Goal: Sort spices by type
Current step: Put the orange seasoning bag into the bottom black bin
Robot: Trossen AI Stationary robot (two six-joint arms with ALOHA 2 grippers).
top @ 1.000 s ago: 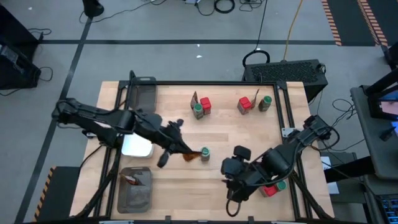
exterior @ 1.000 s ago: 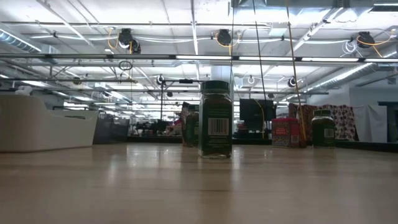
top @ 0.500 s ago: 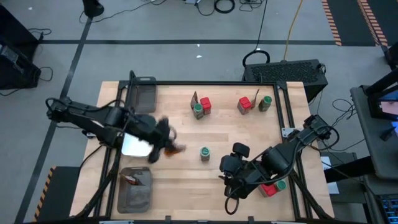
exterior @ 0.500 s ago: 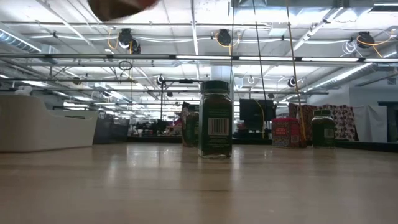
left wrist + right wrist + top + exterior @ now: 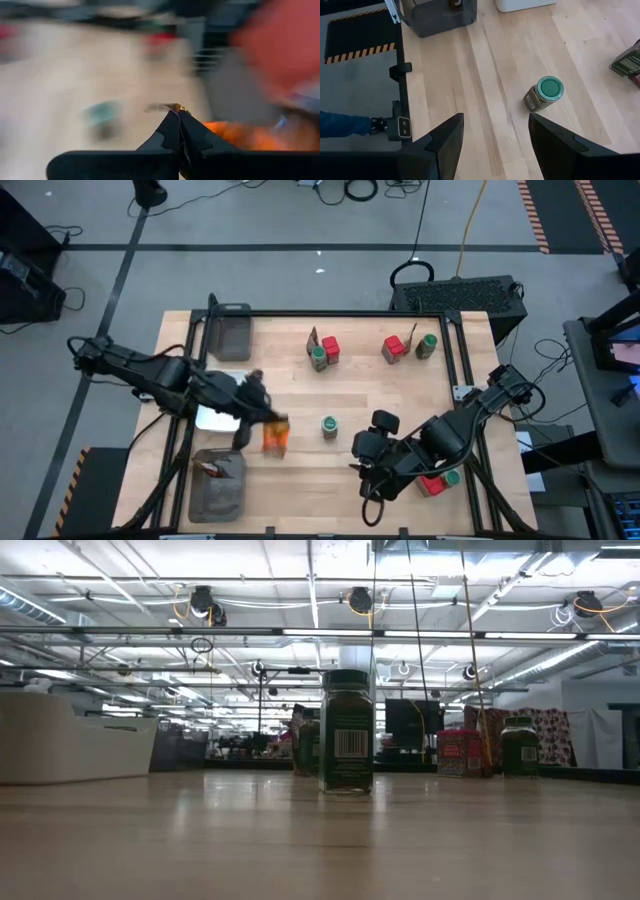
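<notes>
Left arm reaches in from the left edge of the high view. Left gripper (image 5: 262, 423) sits lower left of centre, jaws pressed together on an orange sachet (image 5: 275, 439); in the left wrist view the pinch (image 5: 179, 112) is visible with the sachet's top edge caught between the tips, rest blurred. The sachet hangs over bare bench (image 5: 300, 480), just right of the white dish (image 5: 212, 418) and up-right of the lower grey mesh tray (image 5: 218, 485).

That lower tray already holds one brown sachet (image 5: 209, 470). Second grey mesh tray (image 5: 230, 335) is in the upper left of the bench; can't tell its contents.

Centre of the high view: lone green-lidded jar (image 5: 328, 425), upright, apart from both grippers. Same jar is dead centre in the low view (image 5: 347, 730) and right of centre in the right wrist view (image 5: 545, 92).

Top centre: a jar and red box (image 5: 331, 348) touching, with a sachet standing just beside them. Top right: another red box (image 5: 394, 348), sachet and jar (image 5: 427, 345) grouped close.

Right gripper (image 5: 366, 448) is lower right of centre, jaws spread, holding nothing, near the lone jar but not touching. A red box and green lid (image 5: 436, 483) sit partly hidden under the right arm at lower right.
</notes>
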